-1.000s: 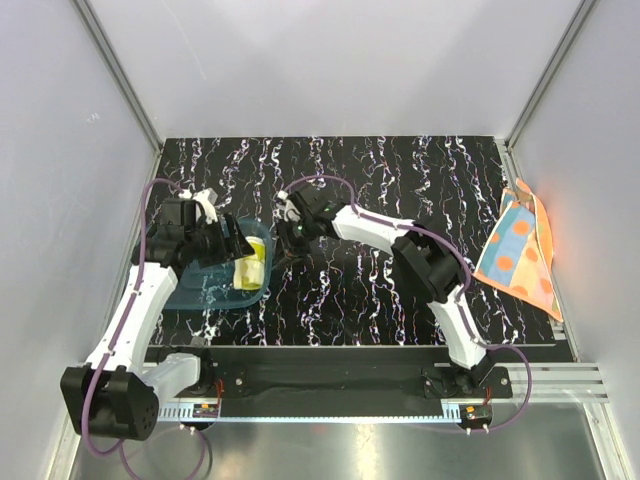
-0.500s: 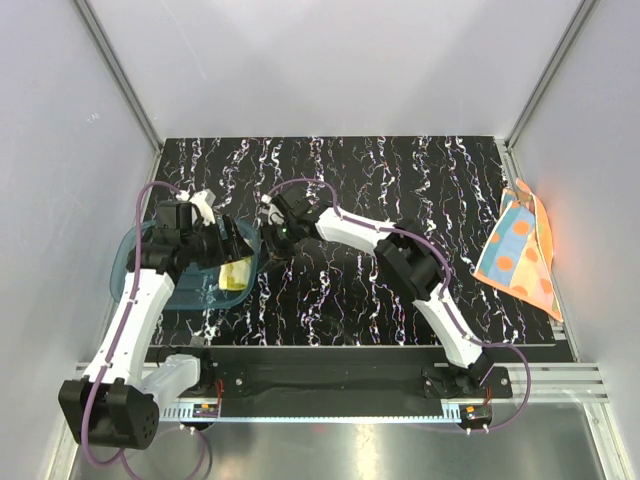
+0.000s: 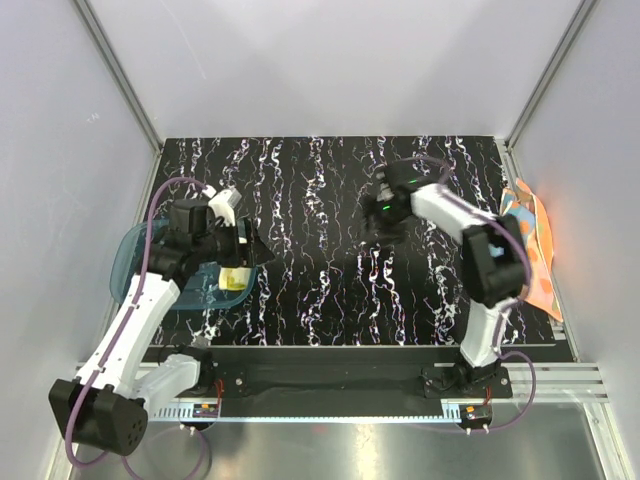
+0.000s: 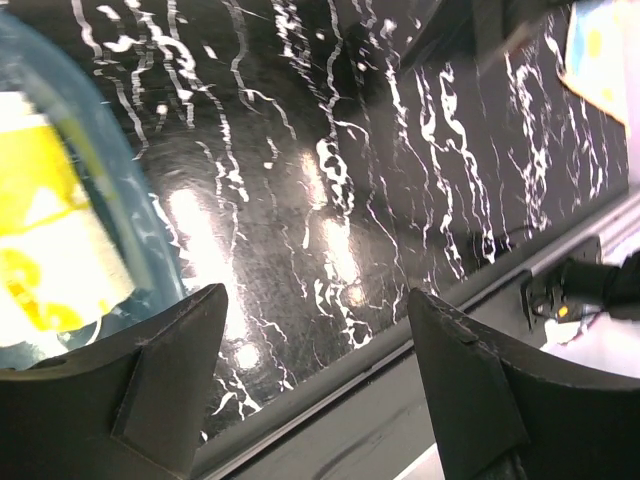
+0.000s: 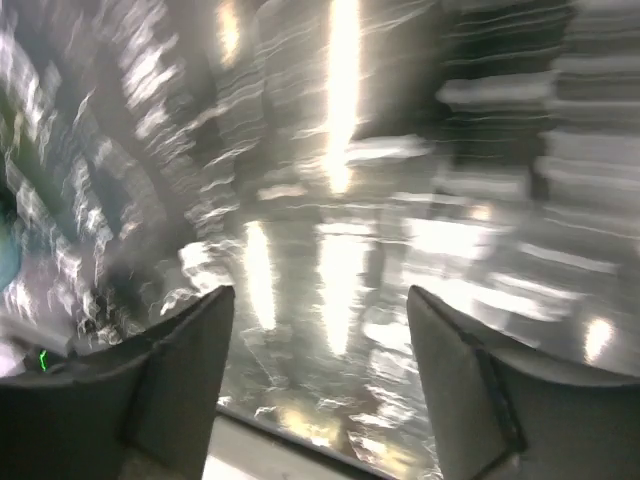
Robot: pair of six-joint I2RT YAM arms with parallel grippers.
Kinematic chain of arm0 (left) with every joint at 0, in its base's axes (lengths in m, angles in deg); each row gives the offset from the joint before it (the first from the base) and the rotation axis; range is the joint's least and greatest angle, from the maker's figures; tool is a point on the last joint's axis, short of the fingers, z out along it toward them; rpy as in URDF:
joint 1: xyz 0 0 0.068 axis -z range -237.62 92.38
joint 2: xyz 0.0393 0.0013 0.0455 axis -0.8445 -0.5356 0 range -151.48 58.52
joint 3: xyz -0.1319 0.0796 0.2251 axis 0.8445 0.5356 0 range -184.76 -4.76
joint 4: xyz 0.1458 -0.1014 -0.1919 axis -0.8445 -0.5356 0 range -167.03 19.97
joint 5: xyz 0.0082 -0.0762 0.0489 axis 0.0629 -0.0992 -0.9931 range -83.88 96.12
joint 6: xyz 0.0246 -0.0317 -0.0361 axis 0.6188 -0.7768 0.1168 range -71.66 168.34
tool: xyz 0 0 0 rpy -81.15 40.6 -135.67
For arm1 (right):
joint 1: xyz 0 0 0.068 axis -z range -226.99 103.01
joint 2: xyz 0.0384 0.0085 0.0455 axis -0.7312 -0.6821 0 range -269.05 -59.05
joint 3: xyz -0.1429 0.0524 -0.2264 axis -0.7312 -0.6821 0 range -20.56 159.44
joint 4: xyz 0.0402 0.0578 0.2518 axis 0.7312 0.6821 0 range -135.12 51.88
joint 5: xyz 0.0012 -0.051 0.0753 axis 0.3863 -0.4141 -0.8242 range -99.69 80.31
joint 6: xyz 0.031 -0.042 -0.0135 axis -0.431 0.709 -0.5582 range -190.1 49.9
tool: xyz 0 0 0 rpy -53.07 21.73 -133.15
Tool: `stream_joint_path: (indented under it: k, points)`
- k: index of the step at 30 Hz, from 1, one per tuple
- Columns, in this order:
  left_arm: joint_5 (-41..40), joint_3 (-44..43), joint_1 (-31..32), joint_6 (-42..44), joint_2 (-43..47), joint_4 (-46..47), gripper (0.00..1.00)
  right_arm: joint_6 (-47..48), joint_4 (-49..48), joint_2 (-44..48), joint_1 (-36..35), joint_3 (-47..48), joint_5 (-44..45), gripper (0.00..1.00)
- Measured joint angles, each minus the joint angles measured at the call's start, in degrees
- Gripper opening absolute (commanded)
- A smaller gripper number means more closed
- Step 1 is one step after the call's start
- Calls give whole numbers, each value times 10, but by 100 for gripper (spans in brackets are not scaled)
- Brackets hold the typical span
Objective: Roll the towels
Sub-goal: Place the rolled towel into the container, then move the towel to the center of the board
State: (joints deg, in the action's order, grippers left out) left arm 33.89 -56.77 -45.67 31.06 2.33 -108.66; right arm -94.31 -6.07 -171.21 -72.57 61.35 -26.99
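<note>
A yellow rolled towel (image 3: 235, 278) lies in a blue translucent bin (image 3: 140, 268) at the table's left. My left gripper (image 3: 247, 250) hovers open just right of the bin's rim, holding nothing. In the left wrist view the yellow towel (image 4: 45, 235) shows behind the bin's wall (image 4: 135, 235), left of the open left gripper (image 4: 318, 335). An orange and blue dotted towel (image 3: 528, 255) rests against the wall at the right edge, partly behind the right arm. My right gripper (image 3: 383, 226) stands open and empty over the middle of the table. The right wrist view is blurred around the right gripper (image 5: 320, 335).
The black marbled tabletop (image 3: 320, 290) ends at a metal rail (image 3: 330, 360) along the near edge. White walls close in the left, back and right sides. The dotted towel's corner (image 4: 600, 50) shows at the left wrist view's top right.
My right gripper has opened and swung right, from beside the bin to the middle of the table. The bin has slid left. The left gripper has shifted slightly right.
</note>
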Motion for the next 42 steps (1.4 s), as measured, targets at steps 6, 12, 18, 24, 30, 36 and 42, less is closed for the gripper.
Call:
stream_joint_path:
  k: [6,12,18,24,30,36,42]
  points:
    - [5,4,13,10,-4,19,81,23,37,97,204,-34,113,88]
    - [5,16,17,14,-17,23,81,10,77,52,342,-40,224,89]
    - [5,21,43,14,-24,23,81,-8,97,5,422,-37,316,90]
    - [5,21,58,15,-36,23,81,-9,103,-14,459,-23,311,56]
    - [1,21,59,15,-36,23,81,5,86,-27,452,-15,255,0]
    - [-4,21,59,19,-36,22,81,17,76,-25,450,-21,201,0]
    - [-14,21,59,21,-36,20,81,19,30,-14,400,-53,55,0]
